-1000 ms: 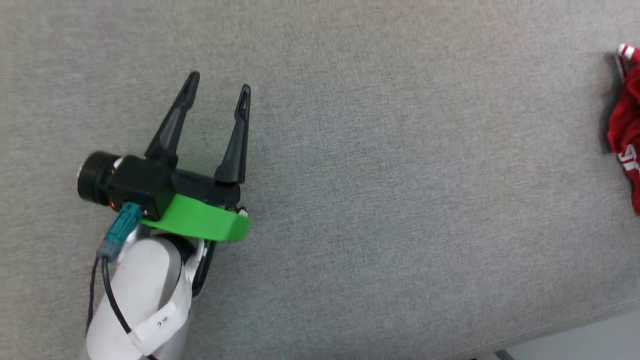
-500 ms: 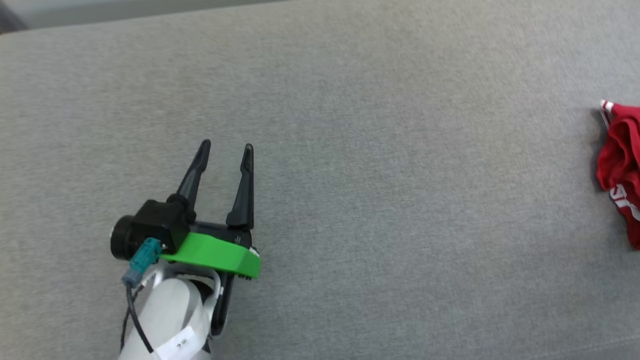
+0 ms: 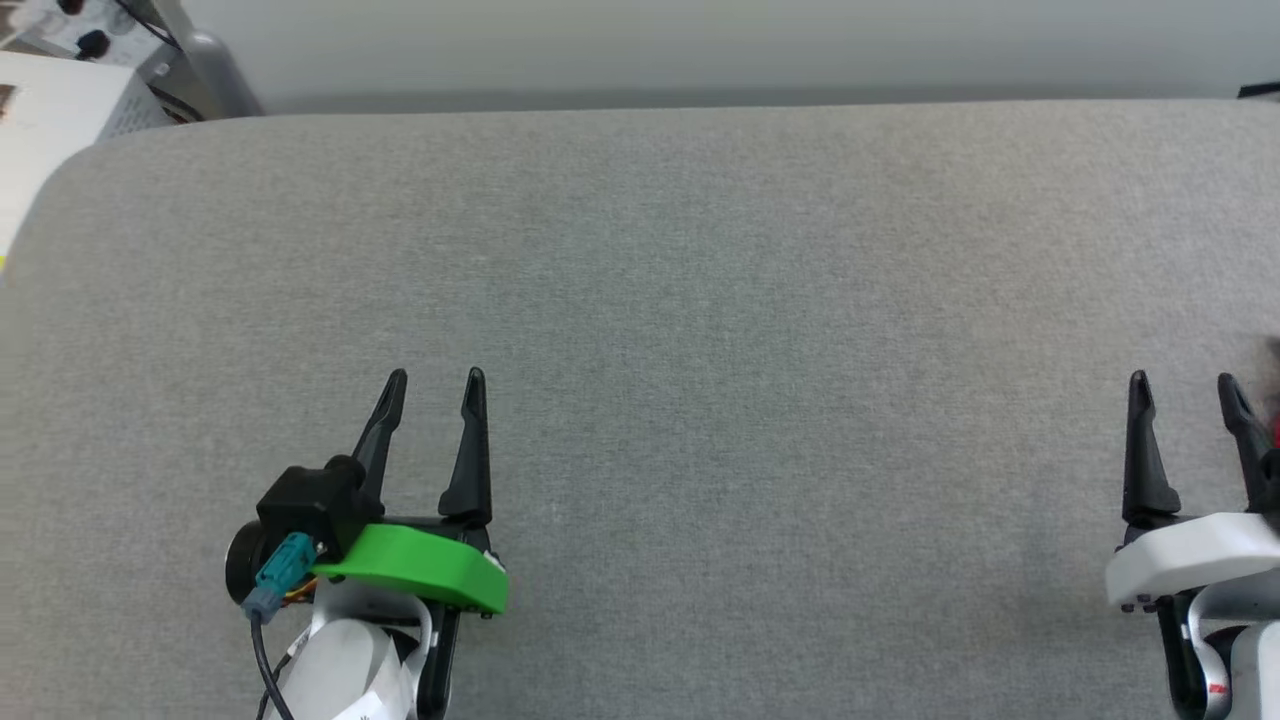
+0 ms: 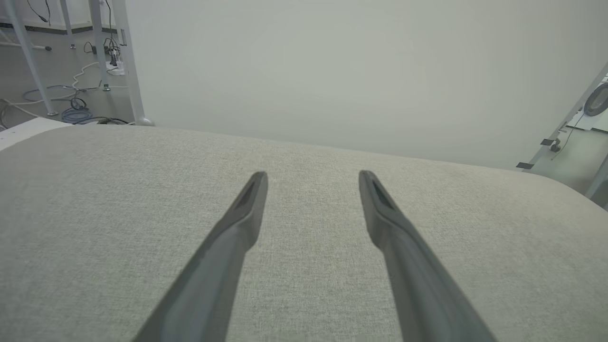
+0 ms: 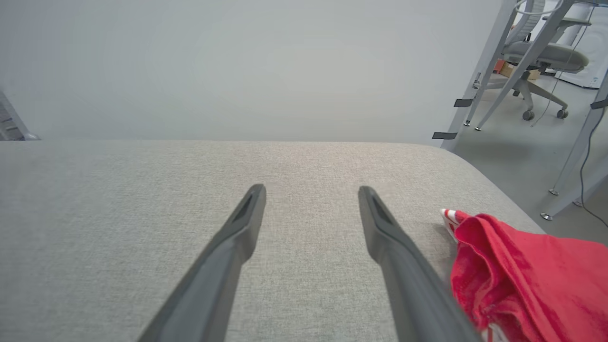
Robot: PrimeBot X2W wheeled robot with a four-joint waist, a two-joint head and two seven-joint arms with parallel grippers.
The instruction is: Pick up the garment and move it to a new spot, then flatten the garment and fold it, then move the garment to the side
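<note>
The left end effector (image 3: 436, 378) is held open over the near left of the grey bench (image 3: 700, 250), and nothing is gripped in it. The right end effector (image 3: 1183, 382) is held open at the near right, also empty. The red garment (image 5: 522, 270) is bunched up on the bench, just right of that end effector, by the bench's right edge.

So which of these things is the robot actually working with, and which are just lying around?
For the job:
- red garment, bunched at the right end of the grey table
- left hand and right hand, both open, holding nothing

Just lying about:
- office chair
- floor cables
</note>
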